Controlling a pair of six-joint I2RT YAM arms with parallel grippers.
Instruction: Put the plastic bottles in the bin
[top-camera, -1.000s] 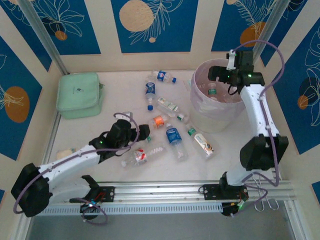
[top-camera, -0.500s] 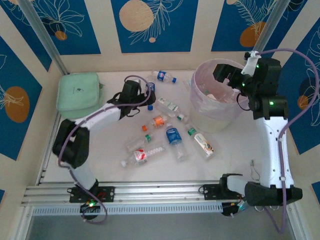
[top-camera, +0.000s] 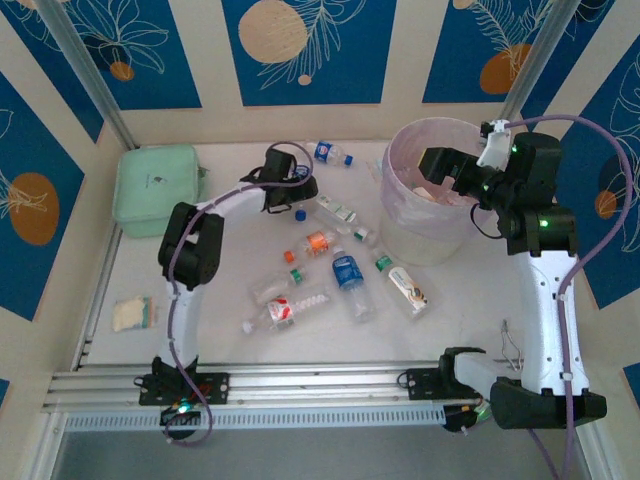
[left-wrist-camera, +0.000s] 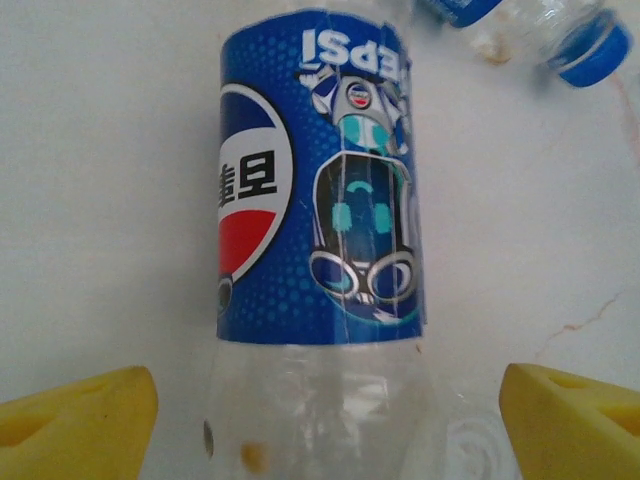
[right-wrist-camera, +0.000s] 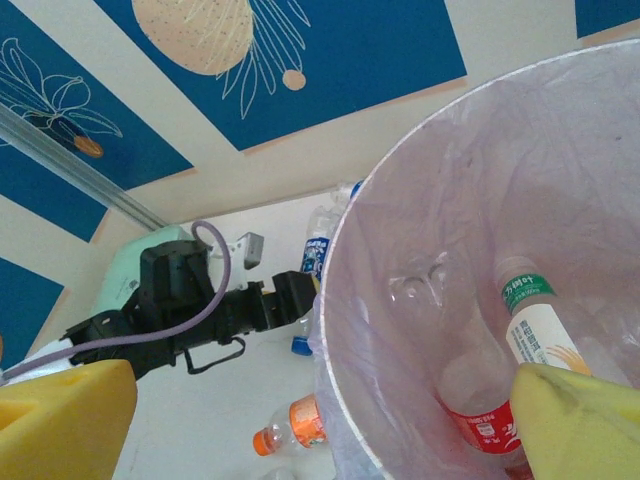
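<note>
My left gripper (top-camera: 297, 187) reaches to the back of the table and stands open astride a clear bottle with a blue Pepsi label (left-wrist-camera: 318, 180). Its yellow fingers (left-wrist-camera: 85, 420) sit apart from the bottle's sides. My right gripper (top-camera: 435, 163) hangs open over the bin (top-camera: 420, 238), nothing between its fingers. Inside the bin (right-wrist-camera: 470, 200) lie a green-and-white-labelled bottle (right-wrist-camera: 530, 320) and a red-labelled bottle (right-wrist-camera: 485, 425). Several more plastic bottles lie on the table, among them an orange one (top-camera: 318, 241), a blue one (top-camera: 346, 271) and a red-labelled one (top-camera: 285, 312).
A mint-green pouch (top-camera: 156, 190) lies at the back left. A small flat packet (top-camera: 132, 313) rests near the left edge. The Pepsi bottle's blue cap (top-camera: 299, 213) lies beside the left gripper. Patterned walls close in the back and both sides; a metal rail runs along the front.
The left arm has swung from the middle of the table out to the Pepsi bottle at the back, its jaws narrowing a little. The right gripper has shifted slightly above the bin.
</note>
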